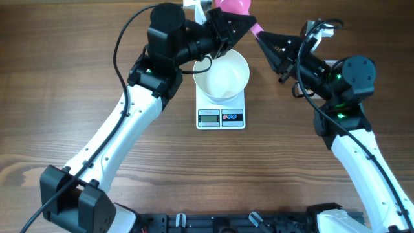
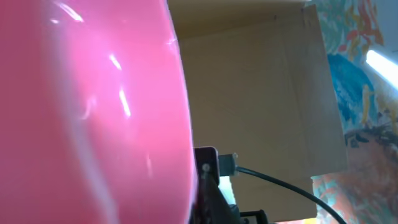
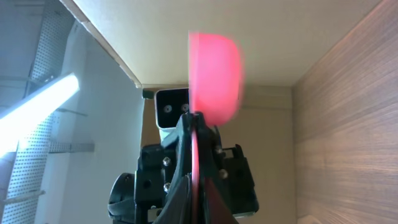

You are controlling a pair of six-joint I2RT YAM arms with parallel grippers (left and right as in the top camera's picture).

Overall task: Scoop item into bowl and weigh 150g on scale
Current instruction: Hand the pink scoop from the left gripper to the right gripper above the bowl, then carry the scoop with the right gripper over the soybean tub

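The white bowl (image 1: 222, 76) stands on the white scale (image 1: 220, 118) at the back middle of the table, and its inside looks plain white. The item is out of view. A pink scoop (image 1: 234, 6) hangs above the table's far edge, just behind the bowl. My right gripper (image 1: 264, 37) is shut on its thin handle, and the right wrist view shows the scoop (image 3: 214, 74) edge-on between the jaws (image 3: 196, 180). My left gripper (image 1: 238, 27) sits right against the scoop's cup. That cup (image 2: 87, 112) fills the left half of the left wrist view and hides the left jaws.
Both arms reach in over the wooden table (image 1: 194, 168) from the near side and meet behind the bowl. A brown cardboard wall (image 2: 249, 93) stands behind the table. The right arm's black mount and cable (image 2: 211, 174) are close beside the scoop.
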